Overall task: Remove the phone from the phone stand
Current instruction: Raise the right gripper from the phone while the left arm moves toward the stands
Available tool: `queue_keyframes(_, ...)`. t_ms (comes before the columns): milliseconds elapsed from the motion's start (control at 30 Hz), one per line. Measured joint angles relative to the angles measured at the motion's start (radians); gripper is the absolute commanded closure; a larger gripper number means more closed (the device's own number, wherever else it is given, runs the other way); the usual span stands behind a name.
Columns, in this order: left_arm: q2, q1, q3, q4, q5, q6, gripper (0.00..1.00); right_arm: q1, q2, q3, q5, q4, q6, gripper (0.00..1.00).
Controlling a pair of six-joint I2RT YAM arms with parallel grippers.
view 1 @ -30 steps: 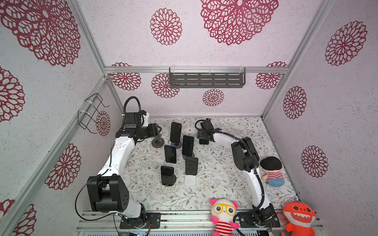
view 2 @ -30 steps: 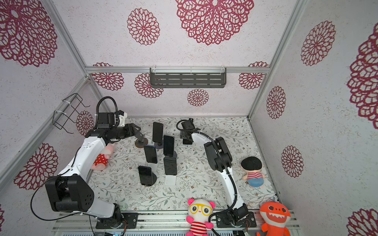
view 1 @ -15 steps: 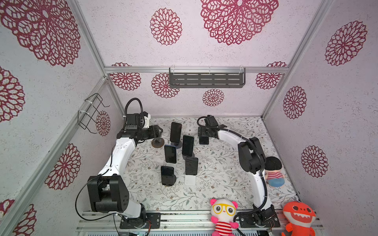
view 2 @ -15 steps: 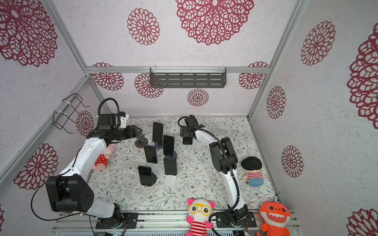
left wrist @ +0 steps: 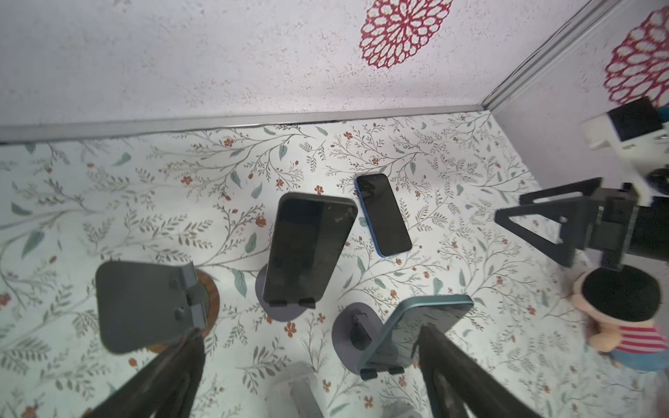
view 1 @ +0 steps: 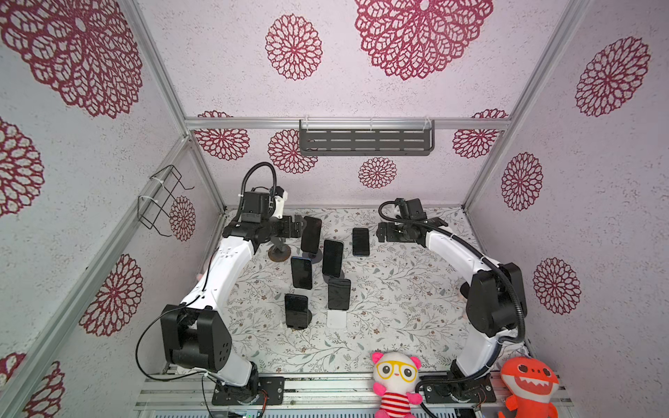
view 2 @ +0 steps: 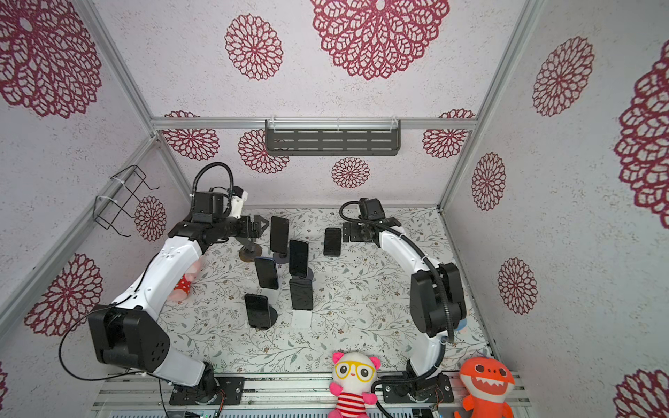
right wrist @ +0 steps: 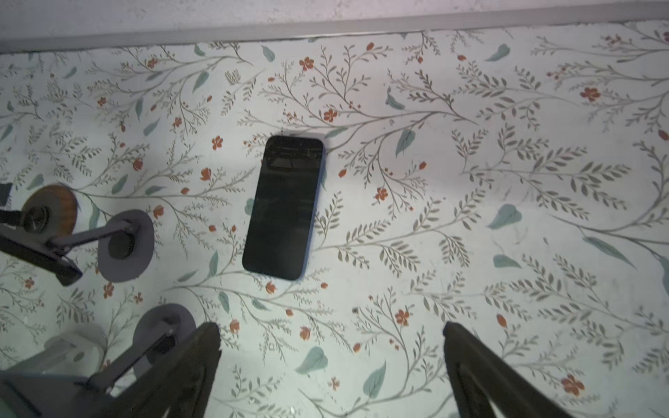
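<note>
Phone (right wrist: 284, 208) lies flat, screen up, on floral table (right wrist: 506, 163) near rear wall, off any stand. R gripper (right wrist: 331, 325) hovers just beside it, jaws spread, no load. Empty phone stand (left wrist: 141, 304) w/ wood base stands at rear left. L gripper (left wrist: 309, 331) is next to it, jaws spread, no load.

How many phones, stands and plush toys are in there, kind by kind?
Phones: 6 (5 on stands, 1 flat on the table)
Stands: 6 (1 empty)
Plush toys: 4
Total: 16
</note>
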Motion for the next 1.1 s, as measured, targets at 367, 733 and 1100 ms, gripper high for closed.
queue_keyframes(367,0.245,-0.085,0.230,-0.037,-0.155,0.035,0.03,-0.020,-0.146,-0.149,0.027,-0.035,-0.039,0.02)
queue_keyframes(733,0.319,-0.141,0.230,-0.012,-0.223,-0.001,0.03,-0.040,-0.157,-0.194,0.039,-0.031,-0.051,0.02)
queue_keyframes(1100,0.327,-0.143,0.216,0.016,-0.240,-0.018,0.04,-0.054,-0.170,-0.219,0.040,-0.013,-0.052,0.02)
